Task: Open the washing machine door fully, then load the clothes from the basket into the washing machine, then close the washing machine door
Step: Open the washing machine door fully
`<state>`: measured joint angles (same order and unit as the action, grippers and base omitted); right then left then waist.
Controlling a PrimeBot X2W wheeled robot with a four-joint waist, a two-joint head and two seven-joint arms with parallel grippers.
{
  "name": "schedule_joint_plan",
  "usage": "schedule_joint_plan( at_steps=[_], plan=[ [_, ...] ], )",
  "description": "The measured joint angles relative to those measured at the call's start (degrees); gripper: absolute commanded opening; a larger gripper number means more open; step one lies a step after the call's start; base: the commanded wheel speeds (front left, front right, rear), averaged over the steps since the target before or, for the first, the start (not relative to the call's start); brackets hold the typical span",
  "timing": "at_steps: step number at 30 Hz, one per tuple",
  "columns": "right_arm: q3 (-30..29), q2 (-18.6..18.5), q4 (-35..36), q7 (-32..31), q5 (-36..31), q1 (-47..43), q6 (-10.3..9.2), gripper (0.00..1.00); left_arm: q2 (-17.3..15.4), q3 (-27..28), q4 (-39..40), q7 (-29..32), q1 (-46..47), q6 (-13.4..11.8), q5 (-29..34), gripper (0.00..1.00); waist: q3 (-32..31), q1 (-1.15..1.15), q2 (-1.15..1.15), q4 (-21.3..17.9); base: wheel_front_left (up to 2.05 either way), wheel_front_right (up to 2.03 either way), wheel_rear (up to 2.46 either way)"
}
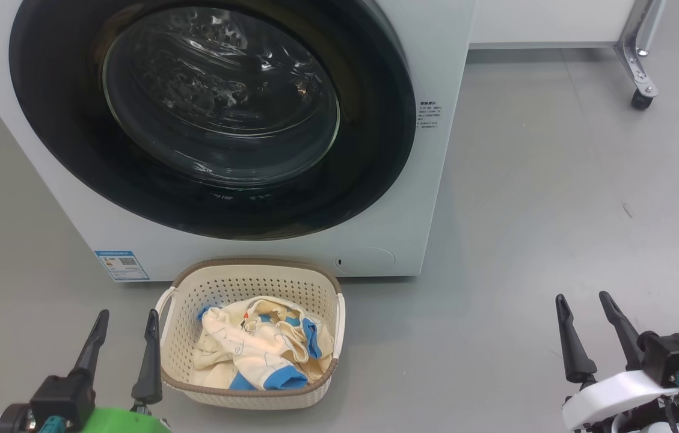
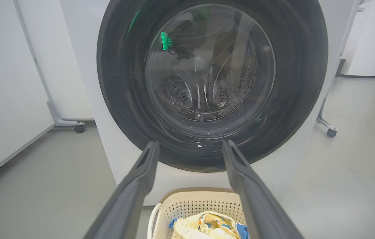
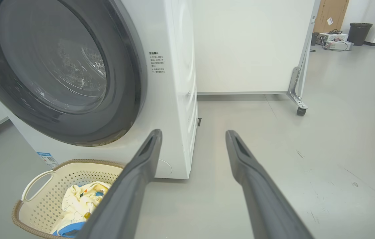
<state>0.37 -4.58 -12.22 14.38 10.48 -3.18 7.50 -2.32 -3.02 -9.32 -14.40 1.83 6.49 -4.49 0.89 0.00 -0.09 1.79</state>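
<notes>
1. Nearby, the left gripper (image 1: 127,314) sits low, its two dark fingers spread apart and holding nothing.
2. Level with it, the right gripper (image 1: 583,296) is also spread and empty, over bare grey floor (image 1: 556,210).
3. The basket (image 1: 255,263) stands on the floor just beside the left gripper, to its right. It is well apart from the right gripper, off to that gripper's left.
4. The clothes (image 1: 261,349) lie heaped inside the basket, cream-yellow with blue cuffs. Neither gripper touches them.
5. The washer (image 1: 435,60) rises just beyond the basket, ahead of the left gripper. A blue sticker (image 1: 122,264) marks its lower front.
6. The door (image 1: 375,150) is shut flush against the washer, ahead of and above the left gripper's fingers.
7. Farthest, beyond the right gripper, stands a white panel on a wheeled leg (image 1: 637,60).
</notes>
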Motion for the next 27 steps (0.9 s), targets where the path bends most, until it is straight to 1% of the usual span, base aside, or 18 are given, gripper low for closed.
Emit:
schedule_joint_plan(
  at_steps=[18, 19, 20, 21, 27],
  plan=[
    [0.1, 0.0, 0.1, 0.0, 0.0, -0.1, 0.0, 1.0, 0.1, 0.0, 0.0, 0.0, -0.3, 0.0, 0.0, 1.0, 0.0, 0.0, 0.0, 0.0, 0.02, 0.02, -0.05],
    [0.1, 0.0, 0.1, 0.0, 0.0, -0.1, 0.0, 0.82, 0.1, 0.0, 0.0, 0.0, -0.3, 0.0, 0.0, 1.0, 0.0, 0.0, 0.0, 0.0, 0.0, 0.0, 0.0],
    [0.1, 0.0, 0.1, 0.0, 0.0, -0.1, 0.0, 0.33, 0.1, 0.0, 0.0, 0.0, -0.3, 0.0, 0.0, 1.0, 0.0, -0.01, 0.0, 0.0, 0.0, 0.0, 0.0],
    [0.2, 0.0, 0.1, 0.0, 0.1, -0.1, 0.0, 0.0, 0.1, 0.0, 0.0, 0.0, -0.3, 0.0, 0.0, 1.0, 0.0, -0.01, 0.0, 0.0, 0.0, 0.0, 0.0],
    [0.7, 0.0, 0.2, 0.0, 0.3, -0.1, 0.0, 0.0, 0.1, 0.1, 0.0, 0.0, -0.3, 0.2, 0.0, 1.0, 0.0, -0.01, 0.0, 0.1, 0.0, 0.0, 0.0]
  ],
)
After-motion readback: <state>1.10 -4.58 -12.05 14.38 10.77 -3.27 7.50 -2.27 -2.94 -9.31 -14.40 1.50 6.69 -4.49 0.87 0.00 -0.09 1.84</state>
